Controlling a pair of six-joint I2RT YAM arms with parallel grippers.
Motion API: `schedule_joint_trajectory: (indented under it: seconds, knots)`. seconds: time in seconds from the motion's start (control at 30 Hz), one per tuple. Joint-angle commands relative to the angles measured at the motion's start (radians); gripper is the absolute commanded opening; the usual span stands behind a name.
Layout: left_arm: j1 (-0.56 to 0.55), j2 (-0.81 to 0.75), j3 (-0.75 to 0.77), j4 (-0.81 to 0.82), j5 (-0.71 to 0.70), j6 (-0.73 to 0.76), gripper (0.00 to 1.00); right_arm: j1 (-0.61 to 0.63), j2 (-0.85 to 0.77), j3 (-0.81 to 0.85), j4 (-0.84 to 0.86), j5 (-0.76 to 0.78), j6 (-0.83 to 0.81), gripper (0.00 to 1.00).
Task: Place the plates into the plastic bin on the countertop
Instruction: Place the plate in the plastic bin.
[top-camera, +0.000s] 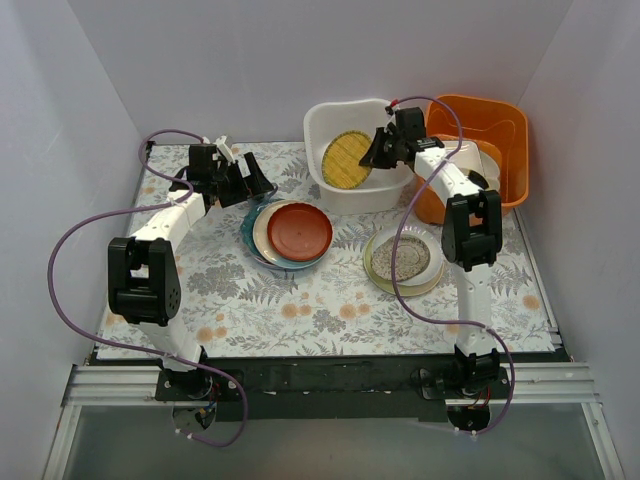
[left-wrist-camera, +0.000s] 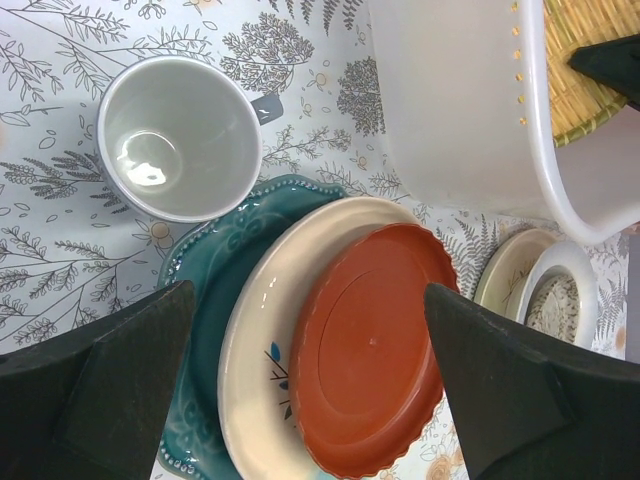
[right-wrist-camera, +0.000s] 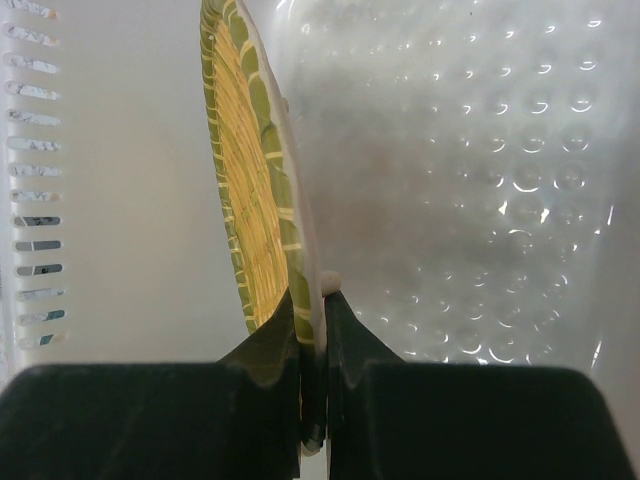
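Note:
My right gripper (top-camera: 378, 152) is shut on the rim of the yellow woven-look plate (top-camera: 347, 160), which stands on edge inside the white plastic bin (top-camera: 325, 120); the right wrist view shows the plate (right-wrist-camera: 250, 200) edge-on, pinched between the fingers (right-wrist-camera: 275, 345). My left gripper (top-camera: 252, 180) is open, above a stack on the countertop (top-camera: 300, 300): a red plate (top-camera: 299, 229) on a cream plate (top-camera: 262, 232) on a scalloped teal plate (top-camera: 246, 228). In the left wrist view the red plate (left-wrist-camera: 370, 345) lies between the spread fingers (left-wrist-camera: 130, 345).
A small grey cup (left-wrist-camera: 178, 135) stands beside the stack. A second stack topped by a speckled plate (top-camera: 404, 258) lies at the right. An orange tub (top-camera: 505, 125) holding a white dish (top-camera: 480, 160) stands right of the bin.

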Motion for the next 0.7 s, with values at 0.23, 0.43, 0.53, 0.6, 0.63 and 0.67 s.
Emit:
schedule_joint_trajectory:
  seconds: [0.23,0.43,0.53,0.6,0.63,0.67]
  knots:
    - [0.004,-0.061,-0.018,0.02,0.037,0.0,0.98,-0.003,0.068,0.086,-0.023,0.008,-0.024,0.09]
    - [0.005,-0.063,-0.021,0.023,0.051,-0.002,0.98,-0.003,0.094,0.121,-0.077,0.017,-0.053,0.21]
    - [0.004,-0.06,-0.022,0.025,0.058,-0.004,0.98,-0.004,0.097,0.121,-0.089,0.025,-0.067,0.24]
    - [0.004,-0.06,-0.024,0.026,0.058,-0.004,0.98,-0.004,0.089,0.115,-0.089,0.031,-0.067,0.28]
    - [0.004,-0.06,-0.024,0.025,0.058,-0.004,0.98,-0.004,0.088,0.111,-0.089,0.032,-0.069,0.29]
    - [0.004,-0.061,-0.024,0.026,0.058,-0.004,0.98,-0.004,0.083,0.108,-0.089,0.037,-0.067,0.3]
